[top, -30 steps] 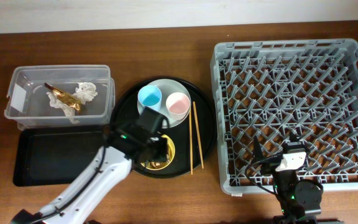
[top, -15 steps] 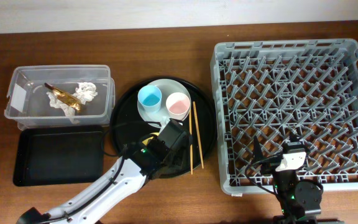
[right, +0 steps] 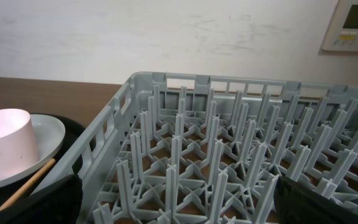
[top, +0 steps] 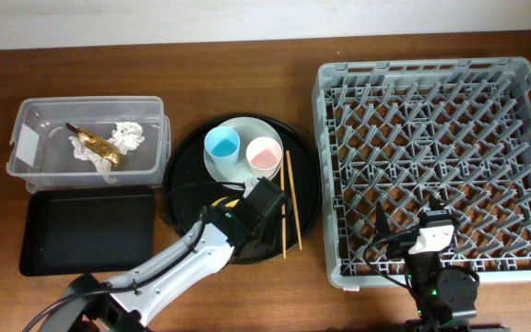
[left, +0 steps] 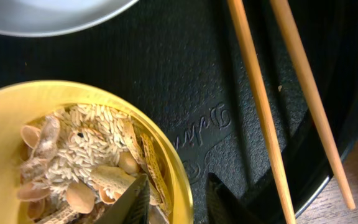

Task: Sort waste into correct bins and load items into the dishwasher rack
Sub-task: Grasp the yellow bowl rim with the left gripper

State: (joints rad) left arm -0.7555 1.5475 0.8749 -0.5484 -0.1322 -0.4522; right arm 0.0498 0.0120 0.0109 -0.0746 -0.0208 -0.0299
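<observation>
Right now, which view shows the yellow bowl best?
Left wrist: the yellow bowl sits close up, food scraps inside, fingers astride its rim. Overhead, the left arm hides nearly all of it. The right wrist view shows none of it.

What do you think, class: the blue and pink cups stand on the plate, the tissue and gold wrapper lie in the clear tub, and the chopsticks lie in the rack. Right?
The overhead view shows the chopsticks on the round black tray, not in the rack. The rest holds: blue cup and pink cup on the plate, tissue and wrapper in the clear tub.
</observation>
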